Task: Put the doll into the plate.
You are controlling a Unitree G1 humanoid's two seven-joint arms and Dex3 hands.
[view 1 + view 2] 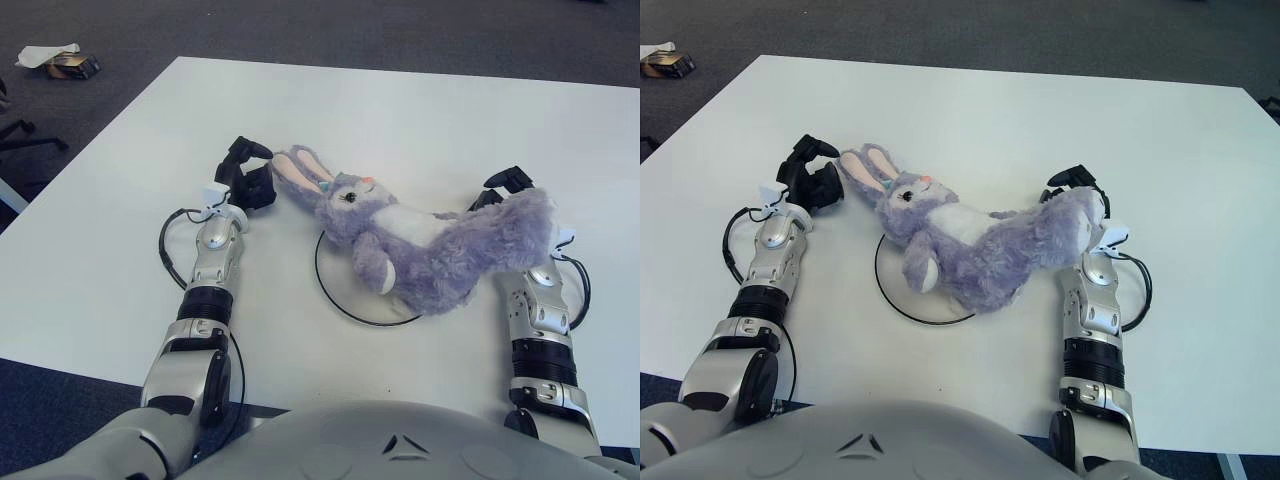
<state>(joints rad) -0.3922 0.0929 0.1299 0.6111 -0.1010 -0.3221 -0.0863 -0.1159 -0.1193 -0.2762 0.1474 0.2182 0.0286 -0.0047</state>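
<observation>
A fluffy purple rabbit doll lies on its side across a flat white plate with a thin dark rim. Its head and ears point left, and its rear hangs past the plate's right edge. My right hand is under and behind the doll's rear, dark fingers curled behind the fur, palm hidden. My left hand sits just left of the ear tips with fingers nearly closed, holding nothing.
The white table stretches far behind and to both sides of the plate. On the dark carpet at the top left lie a small box and paper. A chair base shows at the left edge.
</observation>
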